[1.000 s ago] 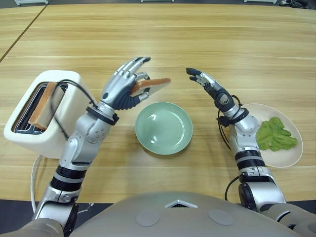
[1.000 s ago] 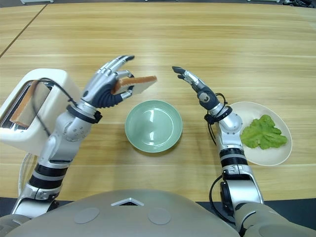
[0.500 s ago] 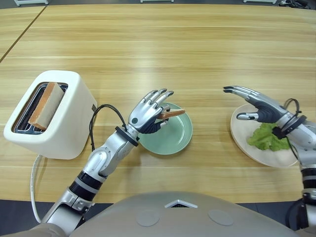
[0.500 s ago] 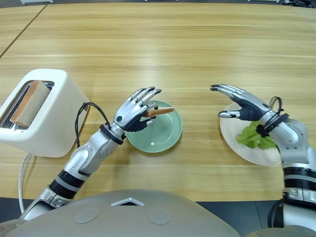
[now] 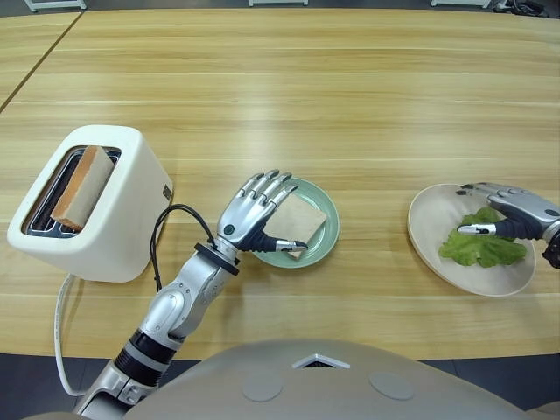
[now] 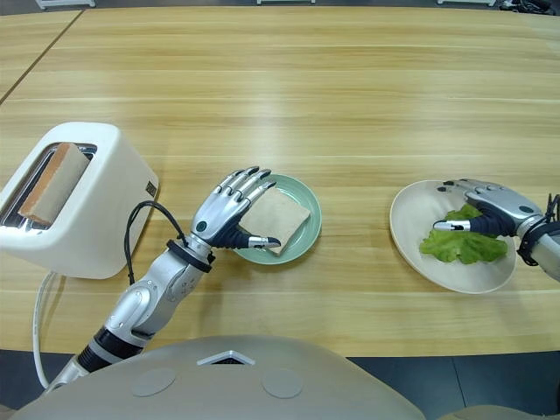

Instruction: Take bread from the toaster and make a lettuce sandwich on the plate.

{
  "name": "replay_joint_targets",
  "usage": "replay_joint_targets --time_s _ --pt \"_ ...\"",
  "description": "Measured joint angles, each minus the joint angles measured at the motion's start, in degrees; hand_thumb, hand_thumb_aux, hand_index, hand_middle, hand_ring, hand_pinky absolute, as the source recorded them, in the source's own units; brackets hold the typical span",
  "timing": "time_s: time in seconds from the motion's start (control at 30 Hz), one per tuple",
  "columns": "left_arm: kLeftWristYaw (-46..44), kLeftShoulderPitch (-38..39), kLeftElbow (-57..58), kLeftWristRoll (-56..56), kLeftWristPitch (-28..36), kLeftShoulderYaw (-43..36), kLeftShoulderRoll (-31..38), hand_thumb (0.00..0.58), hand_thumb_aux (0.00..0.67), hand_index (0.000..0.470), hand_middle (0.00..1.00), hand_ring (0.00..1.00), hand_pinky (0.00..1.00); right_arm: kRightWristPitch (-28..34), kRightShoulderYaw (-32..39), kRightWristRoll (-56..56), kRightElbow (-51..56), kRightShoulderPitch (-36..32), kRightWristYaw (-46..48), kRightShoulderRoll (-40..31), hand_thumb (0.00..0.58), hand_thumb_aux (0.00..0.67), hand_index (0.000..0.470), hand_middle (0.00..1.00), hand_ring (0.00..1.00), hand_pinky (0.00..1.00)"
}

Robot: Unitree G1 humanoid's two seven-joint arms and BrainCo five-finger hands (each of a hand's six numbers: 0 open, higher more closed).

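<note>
Bread slice point(image 5: 306, 223), flat, square and pale-crusted, lies tilted in the green plate point(image 5: 332, 236) at centre frame. The left robot hand point(image 5: 248, 219) has let go of it, fingers spread over its left edge and thumb at its near corner. At right frame the right robot hand point(image 5: 516, 208) arches wide over the lettuce point(image 5: 486, 249) on the cream plate point(image 5: 429, 227), holding nothing.

On withdrawal, a catching thumb could drag the slice over the shallow, glazed rim. The limp, crinkled leaf may tear or slip from hard fingers. A second slice point(image 5: 80, 185) stands in the glossy white toaster point(image 5: 122, 219), left, on the wood-grain tabletop point(image 5: 350, 96).
</note>
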Motion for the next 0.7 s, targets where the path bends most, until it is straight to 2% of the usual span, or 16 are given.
replay_joint_targets --time_s 0.27,0.3,0.33,0.37,0.4,0.47,0.5,0.53,0.57,0.7 --pt "-0.46 2.64 -3.8 -6.23 -0.18 4.78 0.05 0.0 0.0 0.0 0.0 0.0 0.0 2.31 4.53 -2.23 1.95 1.5 -1.77 -3.61 0.0 0.0 0.0 0.0 0.0 0.0" --pt "-0.58 2.86 -4.07 -7.48 -0.34 5.15 -0.01 0.0 0.0 0.0 0.0 0.0 0.0 2.68 4.94 -2.3 1.95 1.53 -1.8 -3.62 0.071 0.042 0.029 0.0 0.0 0.0" --pt "-0.76 3.22 -4.5 -8.92 -0.63 5.88 -0.09 0.0 0.0 0.0 0.0 0.0 0.0 3.22 5.87 -2.41 2.02 1.52 -1.85 -3.62 0.275 0.184 0.129 0.0 0.0 0.0" --pt "-0.87 3.39 -4.72 -9.87 -0.76 6.46 -0.08 0.0 0.0 0.0 0.0 0.0 0.0 3.42 6.32 -2.67 2.05 1.52 -1.87 -3.62 0.449 0.352 0.247 0.0 0.0 0.0" --pt "-1.05 3.52 -5.02 -10.84 -0.81 7.12 -0.03 0.0 0.0 0.0 0.0 0.0 0.0 3.86 6.9 -2.82 2.07 1.49 -1.94 -3.63 0.509 0.436 0.306 0.0 0.0 0.0" --pt "-1.49 3.7 -5.3 -12.64 -1.2 8.13 -0.05 0.0 0.0 0.0 0.0 0.0 0.0 4.26 7.88 -2.81 2.02 0.77 -2.79 -3.63 0.558 0.539 0.378 0.0 0.0 0.0" --pt "-1.58 3.9 -5.47 -13.15 -1.32 8.59 -0.05 0.0 0.0 0.0 0.0 0.0 0.0 4.34 8.32 -2.89 1.93 0.38 -2.94 -3.63 0.568 0.575 0.404 0.0 0.0 0.0" --pt "-1.63 4.19 -5.66 -13.99 -1.38 9.24 -0.02 0.0 0.0 0.0 0.0 0.0 0.0 4.37 9.04 -3.04 1.69 0.2 -3.04 -3.6 0.579 0.641 0.45 0.0 0.0 0.0" --pt "-1.72 4.33 -5.67 -14.12 -1.46 9.58 -0.01 0.0 0.0 0.0 0.0 0.0 0.0 4.37 9.7 -3.36 1.56 0.18 -3.11 -3.57 0.58 0.67 0.47 0.0 0.0 0.0" --pt "-2.04 4.56 -5.68 -15.15 -1.93 10.93 0.0 0.0 0.0 0.0 0.0 0.0 0.0 4.31 10.77 -3.39 0.59 -0.1 -4.62 -3.34 0.58 0.67 0.47 0.0 0.0 0.0"
